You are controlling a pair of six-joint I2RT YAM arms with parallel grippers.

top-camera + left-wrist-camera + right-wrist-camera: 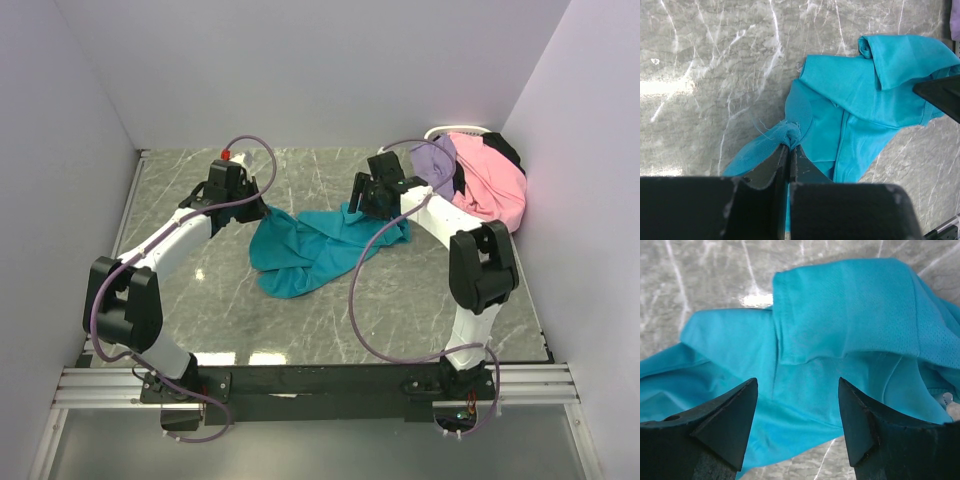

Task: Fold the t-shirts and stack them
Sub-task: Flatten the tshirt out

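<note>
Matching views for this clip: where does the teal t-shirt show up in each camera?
Top external: teal t-shirt lies crumpled at the centre of the picture.
Left wrist: teal t-shirt runs from centre to right, one corner pinched in the shut left gripper.
Right wrist: teal t-shirt fills most of the frame, beyond the open right gripper.
Shared landmark: the grey marbled table around the shirt.

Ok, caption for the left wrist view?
Left gripper, jaws shut on an edge of the crumpled teal t-shirt on marble tabletop.

i can't read any text, label, brand, number or sign anywhere in my three views; nothing legible stands on any surface.
</note>
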